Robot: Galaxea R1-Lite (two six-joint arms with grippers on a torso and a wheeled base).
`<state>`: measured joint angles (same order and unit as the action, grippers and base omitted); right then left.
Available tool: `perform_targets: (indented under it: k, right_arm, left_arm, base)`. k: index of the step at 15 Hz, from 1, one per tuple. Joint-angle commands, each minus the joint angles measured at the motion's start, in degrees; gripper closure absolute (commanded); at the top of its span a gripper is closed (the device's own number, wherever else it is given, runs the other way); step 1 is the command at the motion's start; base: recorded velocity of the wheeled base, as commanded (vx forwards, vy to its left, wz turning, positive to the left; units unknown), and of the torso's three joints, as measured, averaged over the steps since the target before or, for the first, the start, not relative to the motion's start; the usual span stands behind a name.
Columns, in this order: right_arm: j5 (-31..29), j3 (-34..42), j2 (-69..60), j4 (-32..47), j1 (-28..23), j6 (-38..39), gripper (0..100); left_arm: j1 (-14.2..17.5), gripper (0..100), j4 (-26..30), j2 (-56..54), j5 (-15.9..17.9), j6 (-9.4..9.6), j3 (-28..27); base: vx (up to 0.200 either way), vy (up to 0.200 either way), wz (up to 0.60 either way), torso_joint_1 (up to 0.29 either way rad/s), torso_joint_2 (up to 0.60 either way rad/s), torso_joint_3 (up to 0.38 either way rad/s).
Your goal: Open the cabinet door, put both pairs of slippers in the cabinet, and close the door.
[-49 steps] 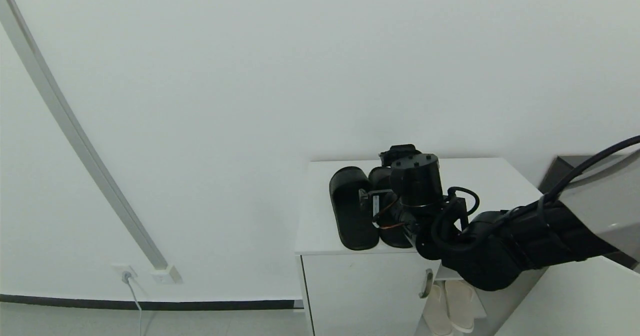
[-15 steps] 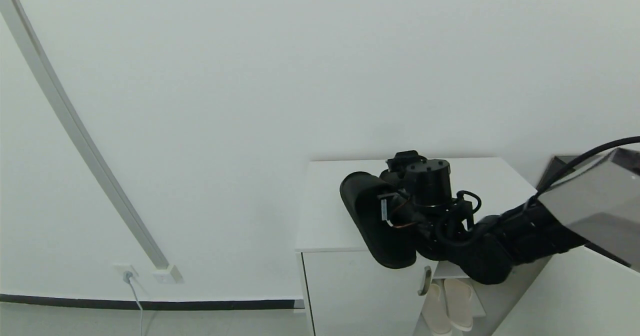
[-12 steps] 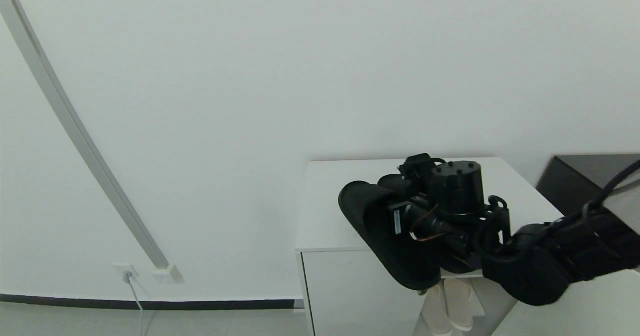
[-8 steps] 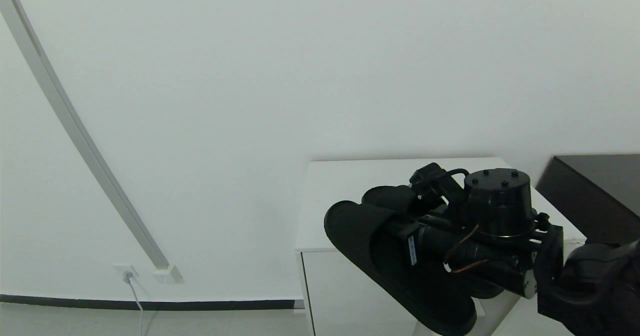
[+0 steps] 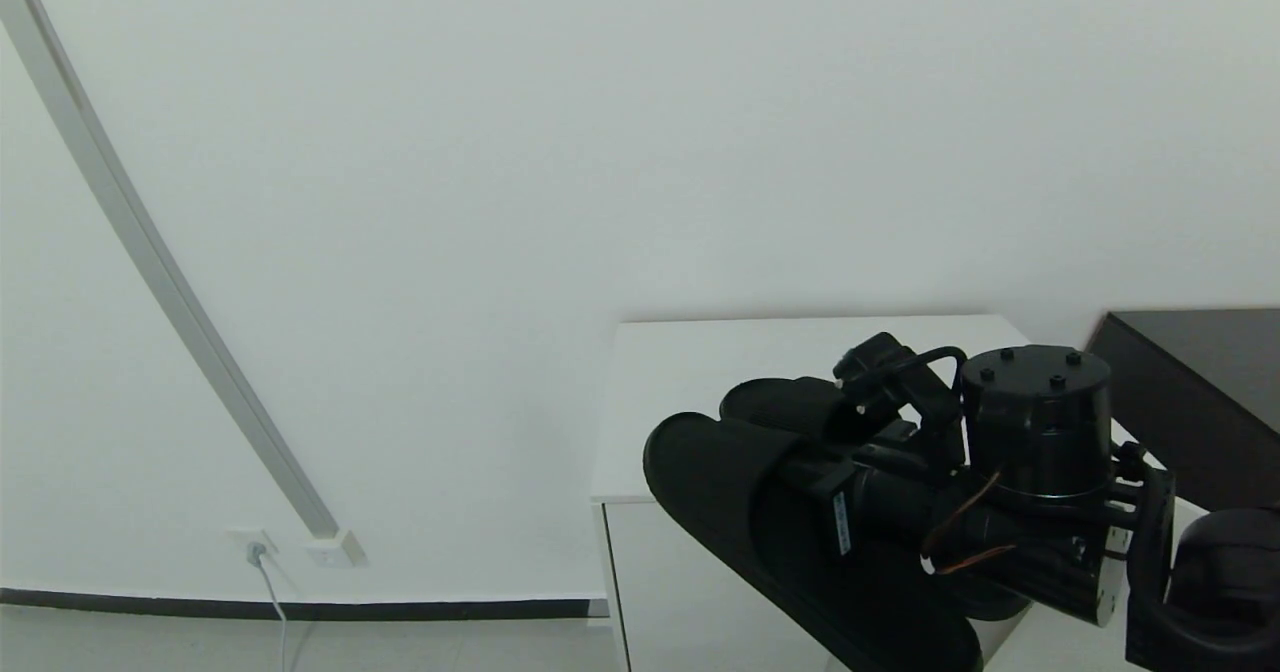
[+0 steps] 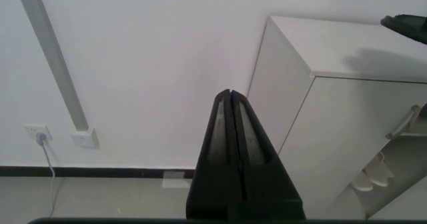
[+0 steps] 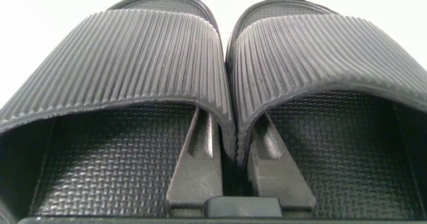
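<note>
Lifting clear of the cabinet (image 5: 700, 382) top, the black slippers (image 5: 780, 492) are now travelling back toward the robot with the right pincer (image 7: 231, 127). It is clamping the pair by their two inner walls, with one finger tucked inside each shoe. Ahead of the pincer's tips, the spot where they were lying is showing bare. Lower than the pincer, the white slippers (image 6: 372, 176) are already sitting on a shelf inside the cabinet, so this pair is probably heading down to join them. Well apart from it, the left pincer (image 6: 231, 97) is hanging with its fingers pressed together, holding nothing.
</note>
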<state>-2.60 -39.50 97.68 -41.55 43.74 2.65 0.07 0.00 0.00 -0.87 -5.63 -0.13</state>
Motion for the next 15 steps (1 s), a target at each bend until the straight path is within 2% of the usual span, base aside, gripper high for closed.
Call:
perform_targets:
  k: [1,11,15]
  right_arm:
    - [0.0,0.3,0.1,0.0,0.4,0.0,100]
    - [-0.5,2.0,0.9,-0.3,1.4,-0.1,100]
    - [-0.5,2.0,1.0,-0.6,1.4,0.0,100]
  left_arm:
    - [0.0,100,0.0,0.0,0.0,-0.08,0.0]
    - [0.0,100,0.0,0.0,0.0,0.09,0.0]
    - [0.0,100,0.0,0.0,0.0,0.09,0.0]
  base:
    - [-0.200,0.000,0.00,0.002,0.00,0.007]
    - [-0.200,0.000,0.00,0.001,0.00,0.002]
    - [0.000,0.000,0.00,0.000,0.00,0.000]
